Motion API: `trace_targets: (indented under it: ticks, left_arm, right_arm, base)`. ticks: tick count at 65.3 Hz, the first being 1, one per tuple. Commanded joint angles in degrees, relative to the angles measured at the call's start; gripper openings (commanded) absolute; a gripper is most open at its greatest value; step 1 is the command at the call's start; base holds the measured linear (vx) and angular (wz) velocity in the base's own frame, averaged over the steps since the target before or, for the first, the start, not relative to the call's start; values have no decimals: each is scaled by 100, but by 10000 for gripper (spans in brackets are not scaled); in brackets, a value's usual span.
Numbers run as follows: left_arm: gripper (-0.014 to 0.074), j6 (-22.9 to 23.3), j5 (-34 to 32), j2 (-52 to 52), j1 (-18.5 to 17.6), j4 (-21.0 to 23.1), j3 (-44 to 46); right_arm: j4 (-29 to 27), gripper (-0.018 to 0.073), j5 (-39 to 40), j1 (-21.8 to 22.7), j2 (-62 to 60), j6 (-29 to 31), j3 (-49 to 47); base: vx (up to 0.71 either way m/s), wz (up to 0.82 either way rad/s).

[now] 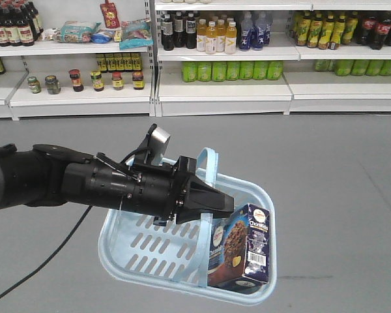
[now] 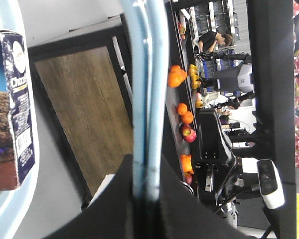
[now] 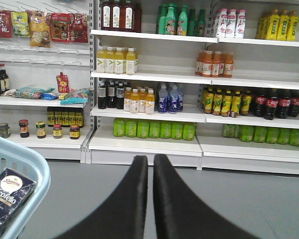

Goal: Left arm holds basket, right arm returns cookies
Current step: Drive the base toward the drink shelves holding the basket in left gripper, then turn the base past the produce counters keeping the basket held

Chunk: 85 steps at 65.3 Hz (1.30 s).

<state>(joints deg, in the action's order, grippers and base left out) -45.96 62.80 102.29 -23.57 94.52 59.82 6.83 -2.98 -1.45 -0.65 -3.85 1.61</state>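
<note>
The light blue basket [image 1: 127, 251] hangs above the grey floor, tilted. My left gripper [image 1: 216, 205] is shut on its single loop handle [image 2: 144, 74], which runs straight between the jaws of the left gripper [image 2: 146, 167]. The navy cookies box [image 1: 241, 246] stands upright in the basket's near right corner, also seen as the cookies [image 2: 10, 109] beside the basket rim [image 2: 5, 15]. In the right wrist view my right gripper [image 3: 150, 158] is shut and empty, well right of the basket [image 3: 27, 172] and the cookies [image 3: 7, 199]. The right arm is out of the front view.
White store shelves [image 1: 221, 88] run along the back with drink bottles [image 1: 212, 36], green bottles [image 1: 228, 70], jars [image 1: 94, 79] and snack packs [image 1: 78, 29]. Grey floor [image 1: 339, 169] lies between me and them. A thin black cable [image 1: 45, 261] trails under the left arm.
</note>
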Motion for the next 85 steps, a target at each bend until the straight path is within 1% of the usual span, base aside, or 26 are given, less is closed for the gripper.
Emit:
trace_targets:
  ticks: [1,48,85]
  left_arm:
    - [-6,-85,398,-329,-32,748,158]
    - [-6,-85,398,-329,-32,747,158]
    - [-6,-85,398,-329,-32,747,158]
  right_arm:
    - [21,-3,431,17,-71,42,103]
    - [21,-3,431,17,-71,42,103]
    - [21,-3,431,17,-71,42,103]
  base:
    - [42,2]
    - [42,8]
    - [42,-9]
